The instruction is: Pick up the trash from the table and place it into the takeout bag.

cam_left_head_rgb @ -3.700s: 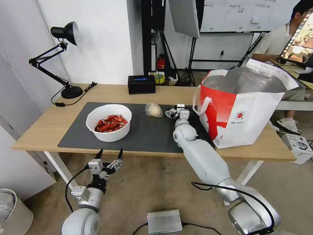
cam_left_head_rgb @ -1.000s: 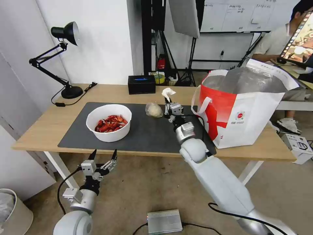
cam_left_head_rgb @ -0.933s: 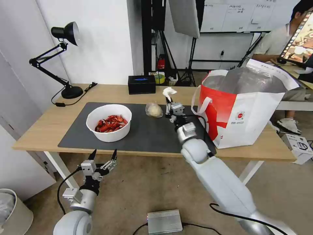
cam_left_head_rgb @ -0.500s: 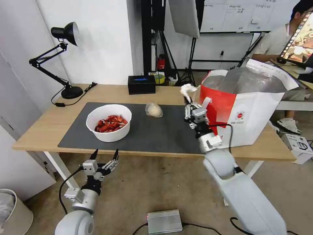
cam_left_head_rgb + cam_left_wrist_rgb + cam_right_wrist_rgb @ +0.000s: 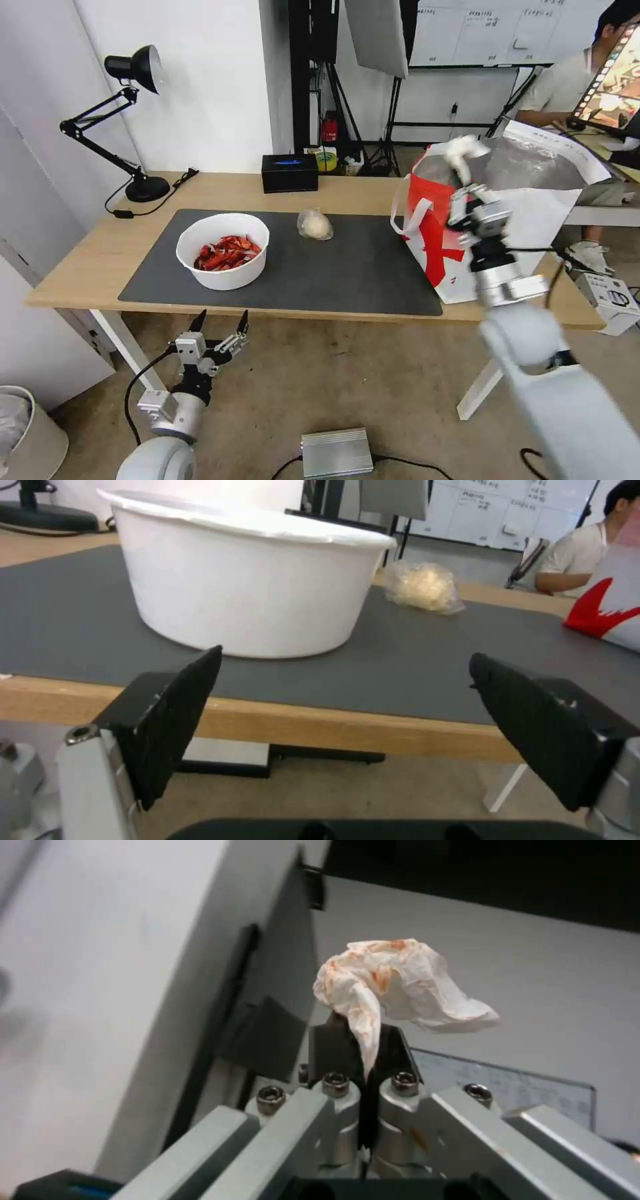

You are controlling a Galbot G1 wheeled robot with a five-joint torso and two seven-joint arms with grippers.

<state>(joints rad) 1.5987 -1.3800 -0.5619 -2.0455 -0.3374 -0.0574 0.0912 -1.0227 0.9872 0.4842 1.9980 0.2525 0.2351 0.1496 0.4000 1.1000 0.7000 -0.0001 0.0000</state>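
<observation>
My right gripper [image 5: 465, 183] is shut on a crumpled white tissue [image 5: 461, 148] with orange stains [image 5: 400, 985], held up in front of the near rim of the red-and-white takeout bag [image 5: 513, 227], pointing upward. The wrist view shows the right gripper [image 5: 365, 1040] with its jaws pinched on the tissue's tail. A white bowl of red crayfish shells [image 5: 223, 250] and a small clear bag with a pale lump [image 5: 314, 225] sit on the dark mat [image 5: 347, 273]. In front of the table's [image 5: 100, 253] front edge, a little above table-top height, my left gripper [image 5: 220, 327] is held open, facing the bowl [image 5: 253, 580].
A black desk lamp [image 5: 133, 113] stands at the table's far left and a black tissue box [image 5: 289, 172] at the back edge. A silver box [image 5: 337, 452] with cables lies on the floor, and a bin [image 5: 27, 433] stands at the left.
My right gripper closed on the tissue on the mat, lifted it, and carried it right and up to the takeout bag's rim. The left arm only shifted slightly.
</observation>
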